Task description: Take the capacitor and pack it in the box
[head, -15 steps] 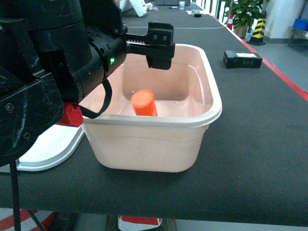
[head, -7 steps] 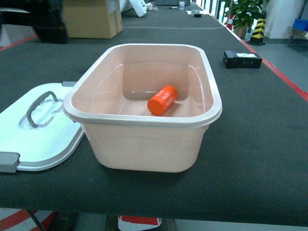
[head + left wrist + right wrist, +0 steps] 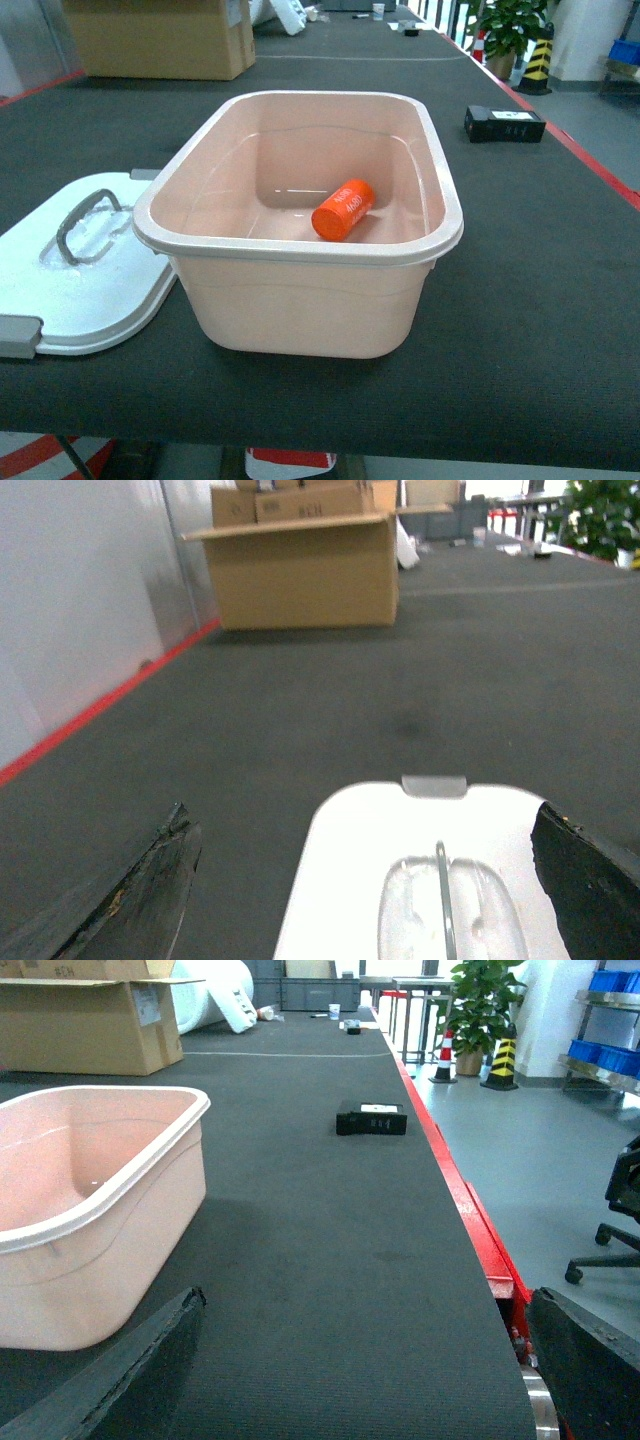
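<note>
Pale print on the capacitor (image 3: pixel 343 210) seems to read "4680"; other labels are too blurred.

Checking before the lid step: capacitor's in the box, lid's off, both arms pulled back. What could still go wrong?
1. The capacitor lies on its side, loose in the box; a nudge to the box may roll it.
2. The lid lies close against the box's left side, so grasping its handle could bump the box.
3. The left gripper is open, pulled back short of the lid; a skewed approach could catch the lid's edge.
</note>
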